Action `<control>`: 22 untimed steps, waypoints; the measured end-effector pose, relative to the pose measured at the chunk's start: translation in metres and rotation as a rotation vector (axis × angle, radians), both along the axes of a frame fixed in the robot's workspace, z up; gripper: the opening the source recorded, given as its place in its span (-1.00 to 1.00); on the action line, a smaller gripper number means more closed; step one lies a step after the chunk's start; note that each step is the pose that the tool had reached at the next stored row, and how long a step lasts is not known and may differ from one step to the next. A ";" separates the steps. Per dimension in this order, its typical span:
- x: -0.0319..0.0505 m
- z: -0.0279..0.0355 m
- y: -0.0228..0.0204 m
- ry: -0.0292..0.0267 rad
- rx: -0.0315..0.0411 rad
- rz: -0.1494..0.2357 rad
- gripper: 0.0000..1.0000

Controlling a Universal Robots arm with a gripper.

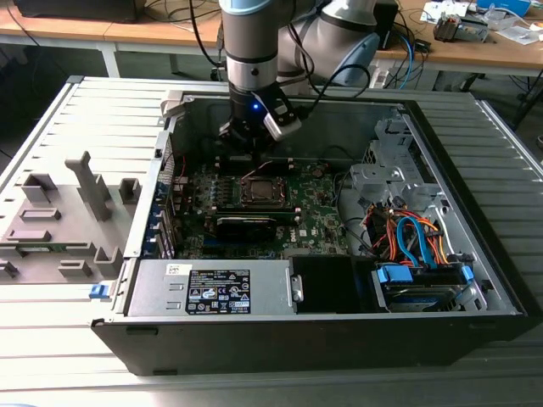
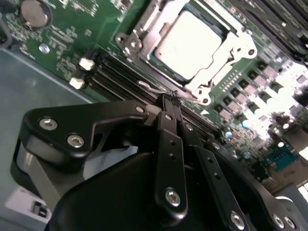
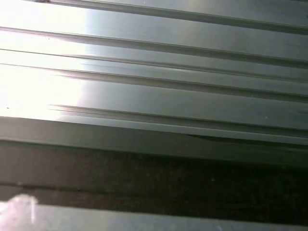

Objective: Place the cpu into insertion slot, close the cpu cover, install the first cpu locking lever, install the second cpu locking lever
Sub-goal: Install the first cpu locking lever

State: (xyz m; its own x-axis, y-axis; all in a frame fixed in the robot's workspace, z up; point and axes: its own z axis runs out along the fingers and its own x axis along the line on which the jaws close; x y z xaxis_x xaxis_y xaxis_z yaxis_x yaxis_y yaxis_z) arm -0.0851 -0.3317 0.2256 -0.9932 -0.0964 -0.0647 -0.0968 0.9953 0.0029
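Note:
The cpu (image 2: pixel 190 38) lies flat in the insertion slot (image 1: pixel 259 188), its pale metal face showing through the window of the cpu cover (image 2: pixel 225 71), which is down over it. My gripper (image 2: pixel 171 98) hangs just beside the socket's edge, its black fingers pressed together and shut. The tips sit at a thin wire locking lever (image 2: pixel 153 88) that runs along the socket's side; I cannot tell whether they pinch it or only touch it. In the exterior view the gripper (image 1: pixel 252 155) stands inside the open computer case, just behind the socket.
A long black card (image 1: pixel 246 225) lies in front of the socket and dark memory slots (image 2: pixel 120 72) beside it. The power supply (image 1: pixel 212 288) and drive bay with blue and orange cables (image 1: pixel 416 242) fill the case front. A grey fixture (image 1: pixel 59 220) stands on the ribbed table (image 3: pixel 154 91).

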 end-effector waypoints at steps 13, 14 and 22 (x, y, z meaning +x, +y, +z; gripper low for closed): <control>-0.0185 -0.0022 -0.0126 -0.0120 0.0069 0.000 -0.79; -0.0183 -0.0039 -0.0127 -0.0117 0.0066 0.000 -0.79; -0.0148 -0.0093 -0.0111 -0.0111 0.0069 0.048 -0.79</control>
